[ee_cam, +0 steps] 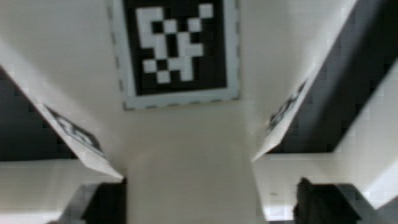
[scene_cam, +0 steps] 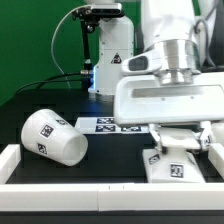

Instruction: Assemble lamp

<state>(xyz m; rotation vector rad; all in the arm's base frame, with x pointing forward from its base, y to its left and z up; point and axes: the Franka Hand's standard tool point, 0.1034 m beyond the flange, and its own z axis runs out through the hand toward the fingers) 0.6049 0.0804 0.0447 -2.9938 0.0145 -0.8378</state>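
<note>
The lamp base (scene_cam: 175,162), a white blocky part with black-and-white tags, stands on the black table at the exterior view's right. It fills the wrist view (ee_cam: 187,130), with a tag on its top face. My gripper (scene_cam: 179,138) is lowered over it, one finger on each side; the jaws are apart and a gap shows beside one finger (ee_cam: 342,200). The lamp shade (scene_cam: 52,137), a large white tapered cup with a tag, lies on its side at the exterior view's left. The bulb is out of view.
The marker board (scene_cam: 103,125) lies flat on the table between the shade and the base. A white rail (scene_cam: 70,178) runs along the table's front edge. A white stand with a tag and a camera (scene_cam: 108,50) rises at the back.
</note>
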